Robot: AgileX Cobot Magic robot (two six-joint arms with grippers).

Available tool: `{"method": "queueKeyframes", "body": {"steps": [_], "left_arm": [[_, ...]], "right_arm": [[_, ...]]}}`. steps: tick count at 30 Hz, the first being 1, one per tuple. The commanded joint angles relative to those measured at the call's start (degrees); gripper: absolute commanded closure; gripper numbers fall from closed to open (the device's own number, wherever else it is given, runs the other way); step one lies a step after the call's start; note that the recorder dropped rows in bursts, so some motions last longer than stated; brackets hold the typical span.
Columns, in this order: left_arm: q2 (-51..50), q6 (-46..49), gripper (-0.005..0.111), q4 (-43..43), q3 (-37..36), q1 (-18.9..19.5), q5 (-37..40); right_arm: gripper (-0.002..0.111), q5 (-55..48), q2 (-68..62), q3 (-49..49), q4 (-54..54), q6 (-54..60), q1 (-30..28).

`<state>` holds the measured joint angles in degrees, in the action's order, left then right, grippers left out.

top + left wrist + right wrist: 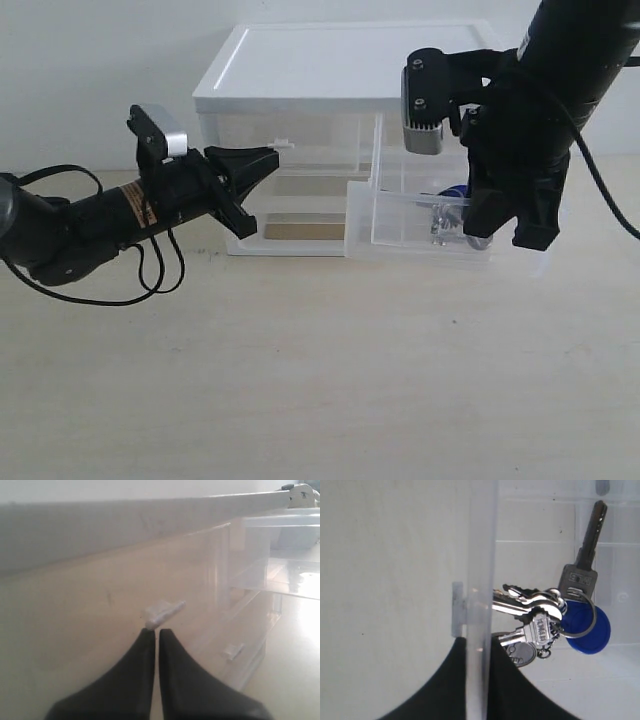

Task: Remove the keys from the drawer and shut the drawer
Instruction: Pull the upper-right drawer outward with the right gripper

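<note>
Right hand [477, 645] grips drawer [481, 555], keys [545, 625] beside.

Keys [441, 222]: in the exterior view mostly hidden behind the right gripper [503, 238] and the cloudy wall of the drawer [395, 232]; count unreadable.
Tab handle [162, 612]: blurred in the left wrist view.
Left arm [60, 235]: cut by the left edge.
Right arm [575, 50]: cut by the top edge.

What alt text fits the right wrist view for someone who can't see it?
The right hand is closed on the clear front wall of the drawer, beside its small tab handle. Inside the drawer lie the keys, silver on a ring with a round blue fob.
</note>
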<state>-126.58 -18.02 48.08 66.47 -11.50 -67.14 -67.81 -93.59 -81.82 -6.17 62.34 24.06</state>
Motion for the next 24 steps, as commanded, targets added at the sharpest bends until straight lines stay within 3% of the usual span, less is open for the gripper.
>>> {"method": "queueKeyframes", "body": {"steps": [1, 8, 21, 24], "left_arm": [[0.0, -1.0, 0.102, -5.3, 3.9, -2.0, 9.8], [0.0, 0.9, 0.102, -5.4, 5.5, -4.5, 10.4], [0.0, 1.4, 0.102, -10.2, 5.6, -4.5, 14.8], [0.0, 1.3, 0.102, -10.2, 5.6, -4.5, 14.9]], "right_arm": [[0.108, -0.6, 0.6, 0.1, -1.2, -1.4, -0.1], [0.108, -0.6, 0.6, 0.1, -1.0, -1.7, -0.1], [0.108, 1.1, 0.6, 0.1, 1.6, -5.4, -0.1], [0.095, 2.3, 0.6, 0.1, 6.2, -8.4, -0.1]]}}
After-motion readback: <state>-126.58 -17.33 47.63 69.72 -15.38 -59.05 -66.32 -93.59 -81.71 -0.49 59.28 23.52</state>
